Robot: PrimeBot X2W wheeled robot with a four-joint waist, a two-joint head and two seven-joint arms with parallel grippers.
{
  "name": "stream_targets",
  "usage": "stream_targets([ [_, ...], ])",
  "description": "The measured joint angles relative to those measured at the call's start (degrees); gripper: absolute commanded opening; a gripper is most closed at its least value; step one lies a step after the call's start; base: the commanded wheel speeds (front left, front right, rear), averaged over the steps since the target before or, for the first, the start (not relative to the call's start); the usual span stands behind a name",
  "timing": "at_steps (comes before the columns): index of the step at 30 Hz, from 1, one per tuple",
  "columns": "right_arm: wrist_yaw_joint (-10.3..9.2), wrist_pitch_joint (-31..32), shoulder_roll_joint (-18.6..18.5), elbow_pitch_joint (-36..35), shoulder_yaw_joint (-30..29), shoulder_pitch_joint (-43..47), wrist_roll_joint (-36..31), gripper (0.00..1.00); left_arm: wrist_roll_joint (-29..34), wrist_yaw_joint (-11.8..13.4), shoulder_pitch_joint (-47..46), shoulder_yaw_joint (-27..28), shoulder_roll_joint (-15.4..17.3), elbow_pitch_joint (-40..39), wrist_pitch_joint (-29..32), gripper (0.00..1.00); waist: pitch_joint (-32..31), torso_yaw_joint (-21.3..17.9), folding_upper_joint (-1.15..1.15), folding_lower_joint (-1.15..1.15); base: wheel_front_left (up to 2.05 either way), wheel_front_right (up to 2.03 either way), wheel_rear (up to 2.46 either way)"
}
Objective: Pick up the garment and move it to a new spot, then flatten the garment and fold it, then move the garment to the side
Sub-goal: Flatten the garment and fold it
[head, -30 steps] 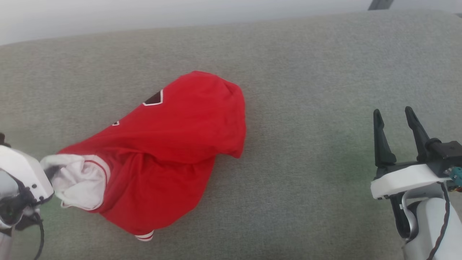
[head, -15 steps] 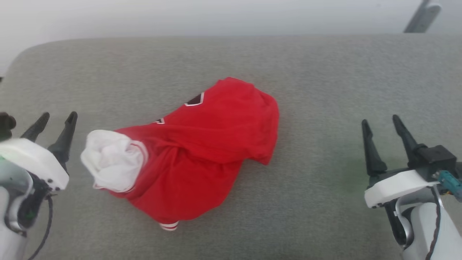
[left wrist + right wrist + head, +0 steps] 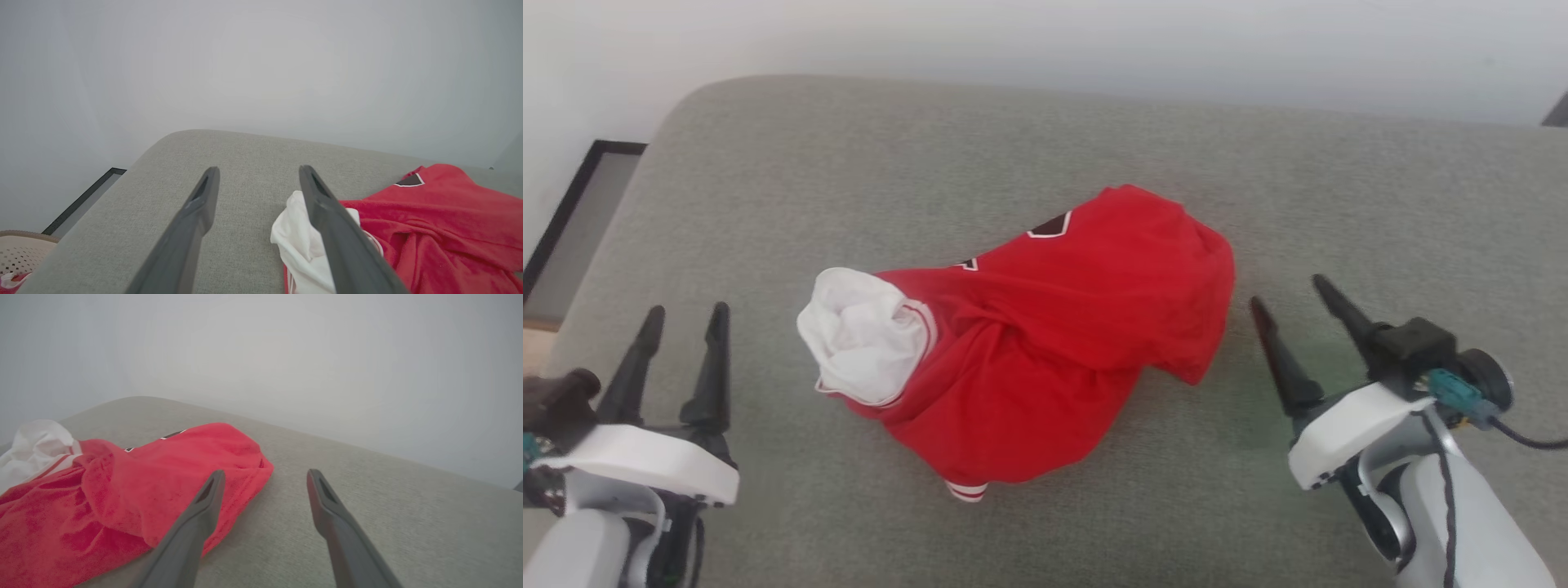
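The left hand [image 3: 688, 308] hovers with its fingers spread wide and holding nothing, near the shirt's bunched white sleeve [image 3: 862, 335]. The red shirt [image 3: 1062, 343] lies crumpled mid-way across the grey cushion [image 3: 768, 180]. Just beside its right edge, the right hand [image 3: 1285, 290] is wide open and empty too.

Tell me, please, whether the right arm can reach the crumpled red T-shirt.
Probably yes: the open right tool sits beside the red thin-fabric T-shirt, bare grey upholstery between them.
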Motion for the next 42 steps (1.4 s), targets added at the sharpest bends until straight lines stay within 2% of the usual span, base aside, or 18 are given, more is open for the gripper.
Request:
stream_targets([
  [5,0.0,6.9,-2.5,0.0,6.0,-2.0,4.3,1.0,1.5,-0.6,1.6,1.7,-3.8,-1.2,-0.5,1.0,0.1,2.4,0.0,0.0,0.0,0.0,0.0],
  [15,-0.01,23.5,-10.3,0.6,15.6,-8.1,10.3,1.0,8.9,-5.1,2.4,7.9,-13.6,-4.3,-0.6,1.0,2.5,7.9,0.0,0.0,0.0,0.0,0.0],
  [18,-0.01,27.8,-11.8,1.3,17.8,-9.7,11.2,1.0,10.3,-6.1,2.4,8.9,-16.6,-4.4,-0.6,1.0,3.5,9.5,0.0,0.0,0.0,0.0,0.0],
  [23,-0.01,32.3,-13.0,3.6,21.4,-12.3,12.5,1.0,11.6,-6.6,1.5,9.3,-19.7,-3.9,-0.6,1.0,4.9,12.2,0.0,0.0,0.0,0.0,0.0],
  [24,-0.01,32.4,-13.3,4.2,21.8,-13.1,12.2,0.47,11.8,-6.6,1.5,9.2,-20.0,-3.8,-0.6,1.0,5.2,12.7,0.0,0.0,0.0,0.0,0.0],
  [25,-0.01,32.4,-13.4,4.7,22.0,-13.8,12.2,0.0,11.8,-6.6,1.5,8.9,-20.2,-3.9,-0.6,1.0,5.4,13.0,0.0,0.0,0.0,0.0,0.0],
  [33,0.01,30.1,-13.7,6.2,22.7,-15.3,12.6,0.0,11.0,-6.6,1.9,9.2,-19.7,-4.9,-0.6,1.0,5.4,13.1,0.0,0.0,0.0,0.0,0.0],
  [42,0.01,31.0,-17.8,1.1,17.2,-13.8,14.7,0.0,11.0,-6.6,3.8,11.5,-18.3,-6.4,-0.6,1.0,4.0,9.2,0.0,0.0,0.0,0.0,0.0],
])
